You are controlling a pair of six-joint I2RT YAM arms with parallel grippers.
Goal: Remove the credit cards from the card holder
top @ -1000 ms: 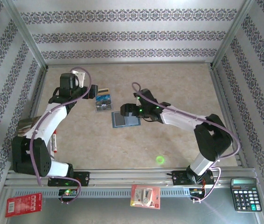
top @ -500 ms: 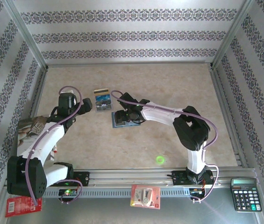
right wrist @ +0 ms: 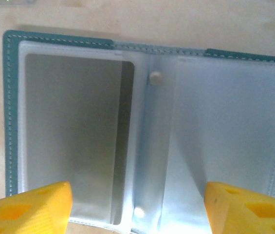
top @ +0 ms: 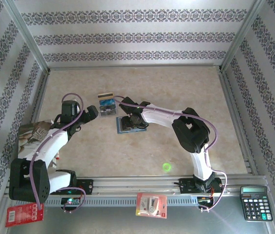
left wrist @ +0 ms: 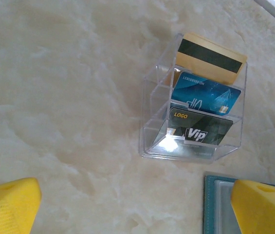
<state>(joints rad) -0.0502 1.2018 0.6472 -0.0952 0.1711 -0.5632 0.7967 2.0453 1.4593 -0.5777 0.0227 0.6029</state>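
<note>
Right claw [right wrist: 137,209]: yellow fingers apart, over the open card holder [right wrist: 225,122], which lies flat on the table [right wrist: 79,14] with a silvery card [right wrist: 74,131] in its left pocket. Left claw [left wrist: 137,207]: fingers wide apart above the table. Clear rack [left wrist: 152,112] just beside the holder: gold, blue and dark credit cards [left wrist: 205,95].

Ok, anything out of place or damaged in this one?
A crumpled patterned sheet lies bunched at the left edge of the table; what it is I cannot tell. Otherwise tidy: holder open flat, three cards sitting in the clear stand.
</note>
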